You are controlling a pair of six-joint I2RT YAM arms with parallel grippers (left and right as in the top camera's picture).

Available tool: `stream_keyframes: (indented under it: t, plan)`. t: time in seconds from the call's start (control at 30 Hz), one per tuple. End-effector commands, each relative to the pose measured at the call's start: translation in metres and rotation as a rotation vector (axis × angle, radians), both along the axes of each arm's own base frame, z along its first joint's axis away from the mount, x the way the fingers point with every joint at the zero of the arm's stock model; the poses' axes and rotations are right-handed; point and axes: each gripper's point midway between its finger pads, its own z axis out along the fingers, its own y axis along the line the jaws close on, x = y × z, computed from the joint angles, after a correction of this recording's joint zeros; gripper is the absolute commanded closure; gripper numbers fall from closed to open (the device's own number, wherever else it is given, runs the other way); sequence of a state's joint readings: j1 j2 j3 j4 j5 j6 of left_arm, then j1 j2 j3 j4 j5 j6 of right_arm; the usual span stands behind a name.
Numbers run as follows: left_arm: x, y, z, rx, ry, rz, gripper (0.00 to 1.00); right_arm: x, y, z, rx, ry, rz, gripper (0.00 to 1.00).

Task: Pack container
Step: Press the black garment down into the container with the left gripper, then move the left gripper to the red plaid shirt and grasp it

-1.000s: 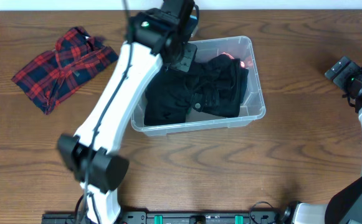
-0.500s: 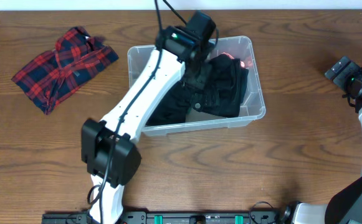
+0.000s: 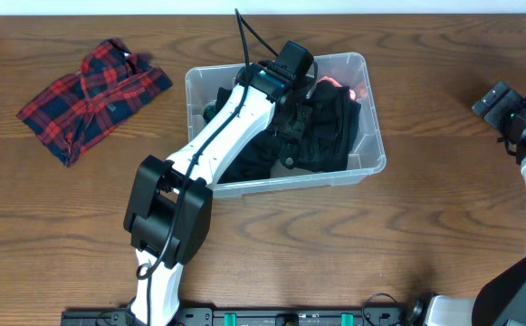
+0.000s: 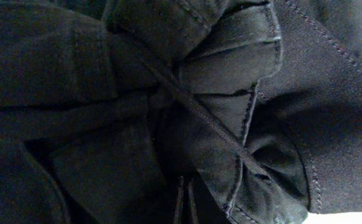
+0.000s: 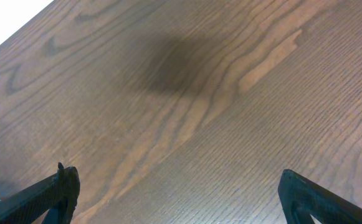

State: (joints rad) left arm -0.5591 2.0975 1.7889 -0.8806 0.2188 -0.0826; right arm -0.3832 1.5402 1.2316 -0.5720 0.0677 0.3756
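Observation:
The clear plastic container (image 3: 372,152) stands at the table's middle and holds a crumpled black garment (image 3: 321,131). My left arm (image 3: 231,122) reaches down into it from the near left. Dark folds and seams of the black garment (image 4: 230,93) fill the left wrist view. There my left gripper (image 4: 184,204) is shut, its tips pushed against the cloth with nothing seen between them. My right gripper (image 5: 181,199) hangs open over bare wood, far to the right of the container. Its fingers (image 5: 65,186) stand wide apart.
A red and navy plaid shirt (image 3: 90,95) lies rumpled on the table left of the container. A patch of red (image 3: 357,91) shows at the container's far right corner behind the black cloth. The right arm (image 3: 516,118) sits by the table's right edge.
My left arm has come back from the container's far edge to over its middle and dropped lower into the black garment. The right arm has not moved.

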Motion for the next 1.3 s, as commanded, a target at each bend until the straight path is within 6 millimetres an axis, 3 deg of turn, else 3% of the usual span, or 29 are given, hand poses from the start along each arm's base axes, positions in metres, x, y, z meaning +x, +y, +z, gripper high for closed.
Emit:
stream_keyframes:
  t: [0.0, 0.17, 0.3, 0.33, 0.43, 0.5, 0.63, 0.73, 0.87, 0.97, 1.07, 1.27]
  plan:
    - [-0.011, 0.007, -0.042, 0.058, 0.095, 0.009, 0.94, 0.002, -0.004, 0.005, -0.004, -0.011, -0.019, 0.01]
    - [-0.006, 0.008, -0.033, 0.047, 0.077, 0.016, 0.94, 0.002, -0.004, 0.005, -0.004, -0.011, -0.019, 0.01]
    - [-0.002, 0.014, 0.001, 0.024, 0.042, 0.032, 0.9, 0.002, -0.004, 0.005, -0.004, -0.011, -0.019, 0.01]
    - [-0.001, 0.015, 0.013, 0.017, 0.03, 0.036, 0.85, 0.002, -0.004, 0.005, -0.004, -0.011, -0.019, 0.01]
    - [0.001, 0.024, 0.06, -0.02, -0.031, 0.053, 0.55, 0.002, -0.004, 0.005, -0.004, -0.011, -0.019, 0.01]
    - [0.002, 0.033, 0.094, -0.052, -0.087, 0.072, 0.45, 0.002, -0.004, 0.005, -0.004, -0.011, -0.019, 0.01]
    - [0.002, 0.067, 0.16, -0.118, -0.215, 0.138, 0.39, 0.002, -0.004, 0.005, -0.004, -0.011, -0.019, 0.01]
    - [0.0, 0.111, 0.205, -0.153, -0.313, 0.229, 0.35, 0.002, -0.004, 0.005, -0.004, -0.011, -0.019, 0.01]
    - [0.0, 0.187, 0.234, -0.148, -0.374, 0.416, 0.32, 0.002, -0.004, 0.005, -0.004, -0.011, -0.019, 0.01]
    - [0.0, 0.251, 0.231, -0.14, -0.34, 0.62, 0.3, 0.002, -0.004, 0.005, -0.004, -0.011, -0.019, 0.01]
    - [-0.001, 0.298, 0.219, -0.192, -0.285, 0.746, 0.29, 0.002, -0.004, 0.005, -0.004, -0.011, -0.019, 0.01]
    - [-0.005, 0.399, 0.178, -0.295, -0.192, 0.997, 0.25, 0.002, -0.004, 0.005, -0.004, -0.011, -0.019, 0.01]
